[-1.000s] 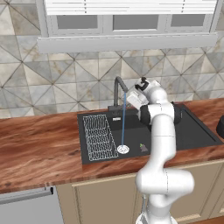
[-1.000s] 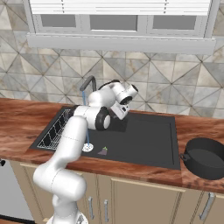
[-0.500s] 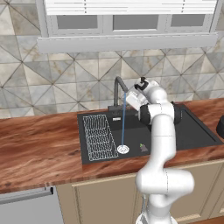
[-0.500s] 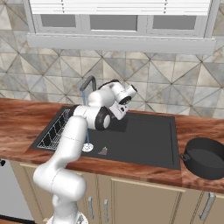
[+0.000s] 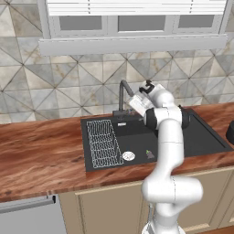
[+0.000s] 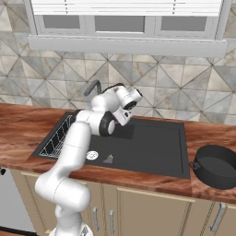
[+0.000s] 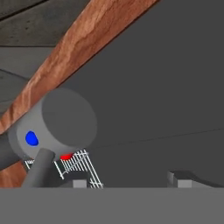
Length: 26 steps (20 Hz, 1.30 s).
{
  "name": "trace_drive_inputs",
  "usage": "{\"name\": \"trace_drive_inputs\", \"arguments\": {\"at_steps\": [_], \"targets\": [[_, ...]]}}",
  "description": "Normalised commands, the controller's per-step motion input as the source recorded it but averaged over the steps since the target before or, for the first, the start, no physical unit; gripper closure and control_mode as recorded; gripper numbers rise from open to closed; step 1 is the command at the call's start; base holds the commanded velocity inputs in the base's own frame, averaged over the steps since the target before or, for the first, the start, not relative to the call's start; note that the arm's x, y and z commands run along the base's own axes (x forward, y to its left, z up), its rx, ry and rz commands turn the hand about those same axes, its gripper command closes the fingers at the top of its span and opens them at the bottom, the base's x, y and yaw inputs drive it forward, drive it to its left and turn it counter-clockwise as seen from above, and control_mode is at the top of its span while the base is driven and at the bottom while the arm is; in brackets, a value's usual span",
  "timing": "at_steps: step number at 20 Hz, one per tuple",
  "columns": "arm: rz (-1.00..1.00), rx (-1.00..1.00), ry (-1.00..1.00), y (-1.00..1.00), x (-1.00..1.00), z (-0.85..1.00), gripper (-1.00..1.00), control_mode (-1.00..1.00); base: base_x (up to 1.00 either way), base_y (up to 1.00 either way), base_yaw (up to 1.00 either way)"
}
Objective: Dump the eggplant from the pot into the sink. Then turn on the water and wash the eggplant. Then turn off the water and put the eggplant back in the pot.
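The eggplant (image 5: 149, 154) (image 6: 109, 159), a tiny purple lump, lies on the floor of the black sink (image 5: 201, 137) (image 6: 156, 147) beside the white drain (image 5: 128, 156) (image 6: 92, 155). The black pot (image 6: 216, 166) stands on the counter right of the sink. My gripper (image 5: 132, 106) (image 6: 120, 119) (image 7: 131, 181) hovers at the back of the basin, right beside the faucet (image 5: 121, 93) (image 6: 93, 86). Its jaws stand apart with nothing between them. In the hand view the faucet's grey round handle (image 7: 61, 124), marked with a blue dot and a red one, sits just left of the fingertips. The water is out of view.
A white wire rack (image 5: 104, 141) (image 6: 57, 136) lies in the left part of the sink. Wooden counter (image 5: 41, 155) (image 6: 203, 133) runs on both sides. A tiled wall and a window sill rise behind the faucet.
The thin light-blue stream that fell onto the drain is gone. The hand has stayed by the faucet, with barely any shift.
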Motion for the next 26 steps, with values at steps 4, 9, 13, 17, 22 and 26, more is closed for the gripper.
{"name": "trace_drive_inputs", "arguments": {"at_steps": [4,9,13,17,22,26], "targets": [[0.00,0.00,0.00,0.53,0.00,0.00,-1.00,-1.00,0.00,0.00,0.00],[0.00,-0.02,-0.01,0.05,-0.14,0.12,-1.00,-1.00,0.00,0.00,0.00],[-0.01,-0.16,-0.17,-0.36,-0.79,0.42,-1.00,-1.00,0.00,0.00,0.00],[0.00,-0.19,-0.29,-0.33,-0.99,0.51,-1.00,-1.00,0.00,0.00,0.00],[0.00,-0.18,-0.25,-0.16,-1.00,0.22,-1.00,-1.00,0.00,0.00,0.00],[0.00,-0.13,-0.24,0.00,-1.00,0.00,-1.00,-1.00,0.00,0.00,0.00]]}}
